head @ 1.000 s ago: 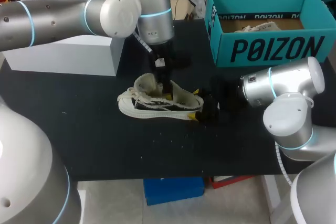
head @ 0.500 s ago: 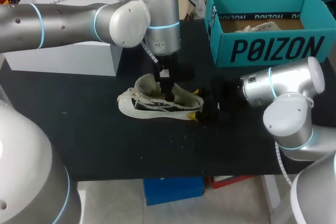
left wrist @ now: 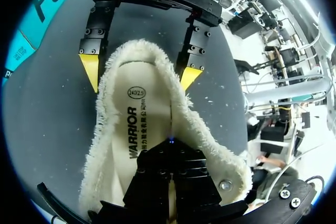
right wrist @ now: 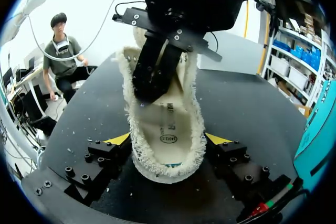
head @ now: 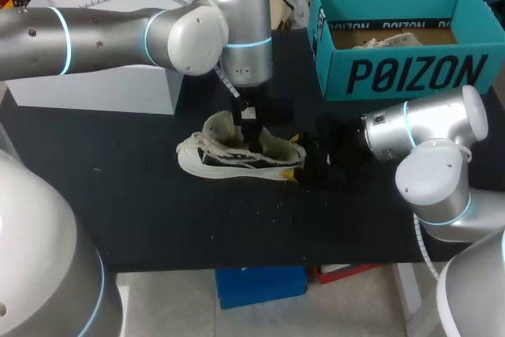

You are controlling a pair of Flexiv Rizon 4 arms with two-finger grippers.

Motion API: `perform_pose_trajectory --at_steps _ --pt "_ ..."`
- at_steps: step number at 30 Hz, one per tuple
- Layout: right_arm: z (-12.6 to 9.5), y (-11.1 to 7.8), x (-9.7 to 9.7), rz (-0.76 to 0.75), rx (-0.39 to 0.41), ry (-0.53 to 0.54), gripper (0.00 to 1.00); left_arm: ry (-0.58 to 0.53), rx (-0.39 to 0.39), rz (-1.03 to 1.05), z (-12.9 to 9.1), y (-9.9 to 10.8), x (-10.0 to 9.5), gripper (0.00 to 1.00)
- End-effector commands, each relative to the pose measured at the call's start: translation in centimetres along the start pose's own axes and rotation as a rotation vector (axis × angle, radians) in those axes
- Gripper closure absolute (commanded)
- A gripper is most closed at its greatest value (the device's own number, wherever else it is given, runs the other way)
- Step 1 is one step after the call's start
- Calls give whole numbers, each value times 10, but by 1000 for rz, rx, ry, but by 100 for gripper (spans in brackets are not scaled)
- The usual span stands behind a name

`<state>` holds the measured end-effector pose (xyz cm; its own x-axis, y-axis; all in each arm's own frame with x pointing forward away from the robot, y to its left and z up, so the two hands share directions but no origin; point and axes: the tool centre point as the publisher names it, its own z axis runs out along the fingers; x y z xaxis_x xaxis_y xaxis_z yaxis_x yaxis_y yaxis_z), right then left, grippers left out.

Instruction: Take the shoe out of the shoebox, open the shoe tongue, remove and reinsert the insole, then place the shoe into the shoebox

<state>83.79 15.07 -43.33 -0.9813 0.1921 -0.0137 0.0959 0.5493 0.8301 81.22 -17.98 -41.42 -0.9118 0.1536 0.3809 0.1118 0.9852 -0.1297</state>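
**A:** Shoe (head: 237, 155) first: where is it sitting?

**B:** It is lying on its sole mid-counter (head: 158, 211), well apart from the shoebox (head: 394, 69). It is sitting just where it was a second ago.

**A:** So what is changing?

**B:** The left arm (head: 102, 29) is. Its wrist (head: 246, 29) is now sitting further right and nearer the shoe. The left end effector (left wrist: 170, 145) is reaching down into the shoe's opening, with its fingers (left wrist: 152, 177) pressed together over the insole (left wrist: 149, 124). I cannot tell whether they are pinching anything.

**A:** And the other side?

**B:** The right end effector (right wrist: 168, 140) is clamping the fleecy heel (right wrist: 168, 169), one yellow tip (right wrist: 118, 139) touching each side. It is staying put.

**A:** The surface?

**B:** The black counter is showing pale specks. The teal shoebox is standing open at its far right corner, and a white box (head: 102, 84) is standing at the far left.
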Motion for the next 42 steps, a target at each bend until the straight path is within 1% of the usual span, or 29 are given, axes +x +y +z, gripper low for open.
perform_pose_trajectory --at_steps 1,7,8,9,12,18,21,23,25,27,29,31,33,36,38,42 --pt "1 -2 0 1 -1 -2 100 -8 0 1 8 -1 0 100" --pt "1 -2 0 1 -1 -2 100 -2 5 6 12 -4 0 100" --pt "1 -2 0 1 -1 -2 100 -1 5 4 12 -4 0 78" --pt "1 -2 0 1 -1 -2 100 2 7 4 12 -4 0 68" --pt "1 -2 0 1 -1 -2 100 4 17 3 13 -4 0 59" --pt "1 -2 0 1 -1 -2 100 -10 16 6 12 -4 0 60" --pt "1 -2 0 1 -1 -2 100 -55 -14 -4 11 -4 0 61" --pt "1 -2 0 1 -1 -2 100 -105 -50 -16 11 -2 -2 62" --pt "1 -2 0 1 -1 -2 100 -157 -48 -27 9 0 -2 62" --pt "1 -2 0 1 -1 -2 100 -220 -79 -36 7 3 -4 62" --pt "1 -2 0 1 -1 -2 100 -273 -84 -43 4 6 -6 60" --pt "1 -2 0 1 -1 -2 100 -329 -93 -46 2 9 -9 61" --pt "1 -2 0 1 -1 -2 100 -360 -92 -51 2 14 -12 62" --pt "1 -2 0 1 -1 -2 100 -397 -109 -46 3 20 -17 61" --pt "1 -2 0 1 -1 -2 100 -416 -106 -37 3 23 -19 60" --pt "1 -2 0 1 -1 -2 100 -455 -145 -12 10 25 -21 59"
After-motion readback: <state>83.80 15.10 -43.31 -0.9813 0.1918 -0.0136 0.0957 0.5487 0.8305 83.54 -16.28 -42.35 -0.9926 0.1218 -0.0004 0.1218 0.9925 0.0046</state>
